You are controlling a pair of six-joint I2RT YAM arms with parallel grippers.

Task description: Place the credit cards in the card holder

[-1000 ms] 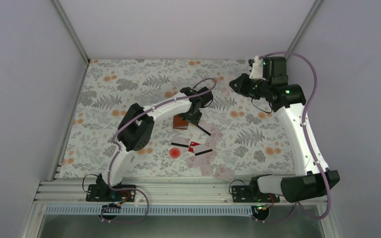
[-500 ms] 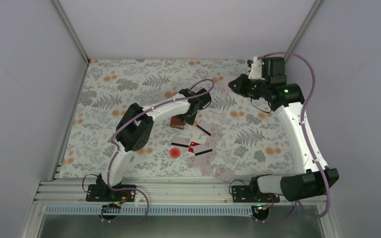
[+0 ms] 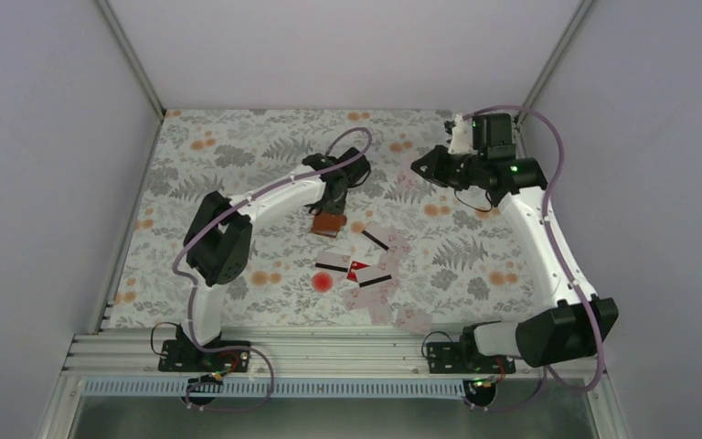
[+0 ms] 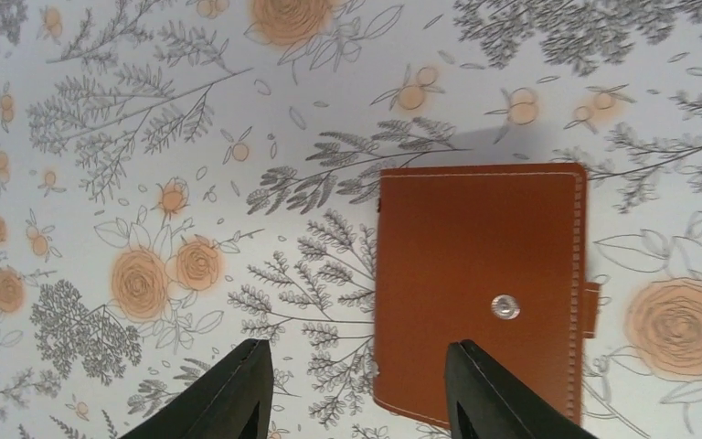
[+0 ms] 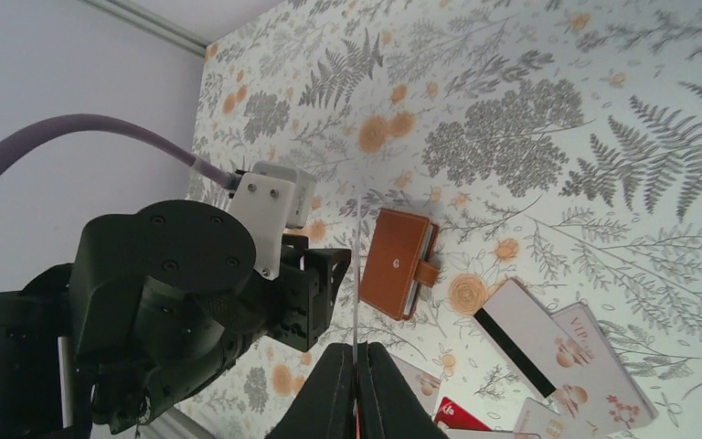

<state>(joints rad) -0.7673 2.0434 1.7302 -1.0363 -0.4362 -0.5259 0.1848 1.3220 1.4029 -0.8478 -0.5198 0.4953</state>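
**Left gripper** (image 4: 361,402): fingers spread, nothing pinched. It hovers over one edge of the card holder (image 4: 475,293), with one finger above the leather and the other above the floral cloth (image 4: 101,183).

**Right gripper** (image 5: 355,352): fingers pressed together on a thin card (image 5: 355,274) seen edge-on, apparently one of the credit cards. It is raised, well apart from the holder.

**Card holder:** brown leather, lying flat on the cloth and folded shut, with the snap stud (image 4: 505,307) facing up. Whether it has any contents cannot be told.

**Credit cards** (image 3: 372,265): a loose cluster on the cloth just beside the holder. Most are pale, some black-striped, and there is one red card (image 5: 462,416). A round red spot (image 3: 323,282) lies near them.

**Status, as judged:** early. No card is visibly filed. The holder needs opening first, then the lifted card and the whole cluster have to go in.
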